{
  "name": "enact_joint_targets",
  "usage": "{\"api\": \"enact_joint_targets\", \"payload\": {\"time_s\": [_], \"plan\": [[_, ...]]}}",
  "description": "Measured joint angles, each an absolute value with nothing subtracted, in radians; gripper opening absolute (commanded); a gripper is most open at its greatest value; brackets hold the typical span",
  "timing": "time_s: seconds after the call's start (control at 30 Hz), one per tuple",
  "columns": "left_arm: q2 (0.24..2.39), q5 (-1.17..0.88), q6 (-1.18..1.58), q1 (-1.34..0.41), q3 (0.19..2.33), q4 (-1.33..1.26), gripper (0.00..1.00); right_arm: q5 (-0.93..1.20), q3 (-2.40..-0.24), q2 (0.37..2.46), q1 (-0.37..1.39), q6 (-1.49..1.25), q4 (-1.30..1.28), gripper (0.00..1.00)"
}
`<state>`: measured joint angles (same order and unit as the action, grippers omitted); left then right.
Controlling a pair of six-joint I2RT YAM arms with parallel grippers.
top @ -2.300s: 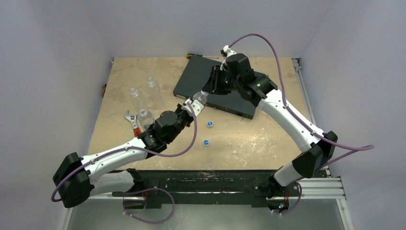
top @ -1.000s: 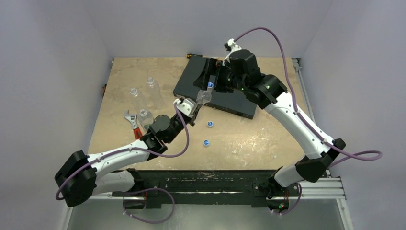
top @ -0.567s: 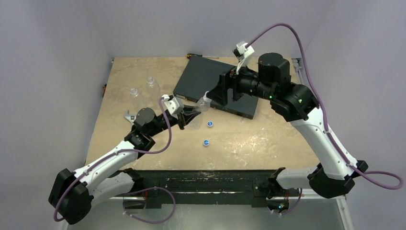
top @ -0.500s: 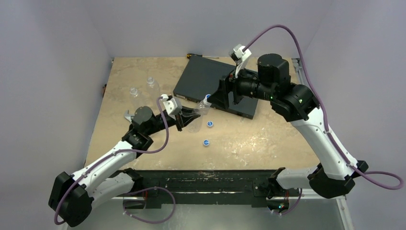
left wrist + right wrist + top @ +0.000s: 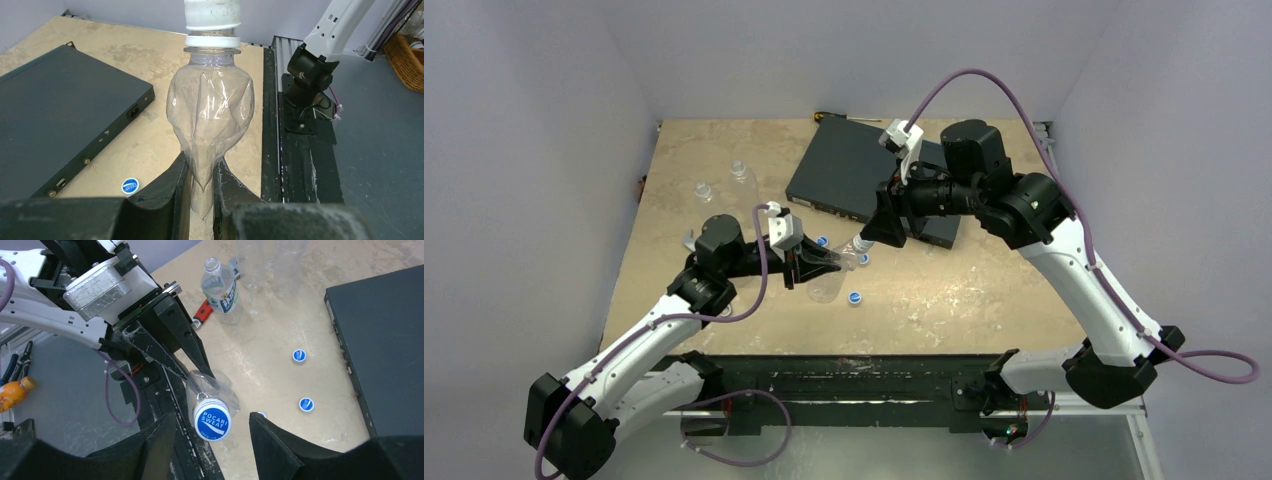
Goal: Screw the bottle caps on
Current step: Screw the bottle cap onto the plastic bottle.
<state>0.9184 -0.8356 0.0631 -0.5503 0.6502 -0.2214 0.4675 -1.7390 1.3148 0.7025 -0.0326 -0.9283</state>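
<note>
My left gripper (image 5: 812,265) (image 5: 200,167) is shut on the crumpled middle of a clear bottle (image 5: 829,278) (image 5: 210,100) (image 5: 216,385), held above the table with its neck pointing at my right gripper. A blue and white cap (image 5: 212,420) (image 5: 212,15) sits on that neck. My right gripper (image 5: 869,238) (image 5: 211,421) is open, its jaws on either side of the cap and apart from it. Three loose caps (image 5: 822,241) (image 5: 865,259) (image 5: 855,296) lie on the table. Two clear bottles (image 5: 703,192) (image 5: 742,175) stand at the back left. A labelled open bottle (image 5: 222,290) stands near them.
A flat black box (image 5: 844,170) (image 5: 385,340) lies at the back centre, close behind the right gripper. A red-handled wrench (image 5: 202,311) lies beside the labelled bottle. A screwdriver (image 5: 834,117) lies at the back edge. The black base rail (image 5: 300,165) runs along the near edge.
The left arm has drawn the bottle toward the near edge. The right gripper has followed it forward. The cap now stands on the bottle's neck between the open jaws.
</note>
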Motion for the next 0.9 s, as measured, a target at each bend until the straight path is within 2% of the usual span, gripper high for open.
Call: {"api": "enact_joint_targets", "payload": {"time_s": [0.53, 0.9], "plan": [[0.918, -0.857, 0.059, -0.550, 0.661, -0.192, 0.00, 0.436, -1.726, 1.342, 0.759, -0.025, -0.972, 0.52], [0.916, -0.857, 0.059, -0.550, 0.666, -0.186, 0.00, 0.413, -1.719, 1.342, 0.759, -0.022, -0.972, 0.23]]}}
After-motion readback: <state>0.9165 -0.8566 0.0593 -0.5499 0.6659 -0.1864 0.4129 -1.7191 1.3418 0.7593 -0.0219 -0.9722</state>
